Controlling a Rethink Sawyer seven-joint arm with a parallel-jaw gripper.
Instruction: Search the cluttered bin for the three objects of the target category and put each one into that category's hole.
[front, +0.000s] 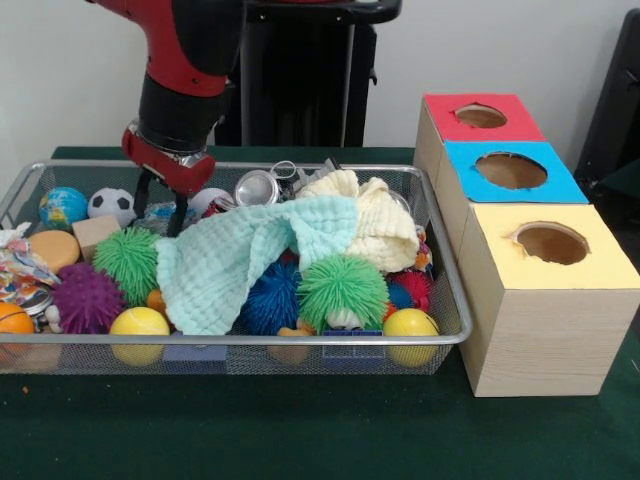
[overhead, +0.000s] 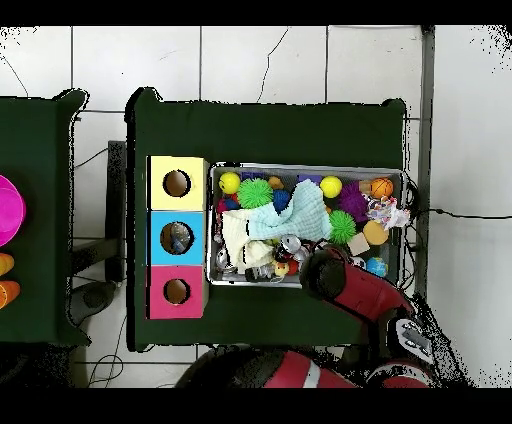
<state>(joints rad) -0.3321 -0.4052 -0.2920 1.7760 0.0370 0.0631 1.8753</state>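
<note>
The cluttered wire-mesh bin (front: 250, 341) sits at the left of the green table and also shows in the overhead view (overhead: 300, 166). It holds spiky balls in green (front: 128, 262), purple (front: 88, 298) and blue (front: 270, 298), two yellow balls (front: 139, 325), a soccer ball (front: 111, 205), a globe ball (front: 63, 206), a metal can (front: 257, 187), a mint cloth (front: 250, 260) and a cream cloth (front: 375, 215). My gripper (front: 160, 208) is lowered into the bin's far left part beside the soccer ball, its fingers apart and empty. In the overhead view the arm (overhead: 335, 275) hides the gripper.
Three wooden boxes with round holes stand in a row to the right of the bin: red (front: 480, 115), blue (front: 510, 170), yellow (front: 550, 243). They also show in the overhead view, to the left of the bin (overhead: 177, 238). The blue box's hole shows something inside.
</note>
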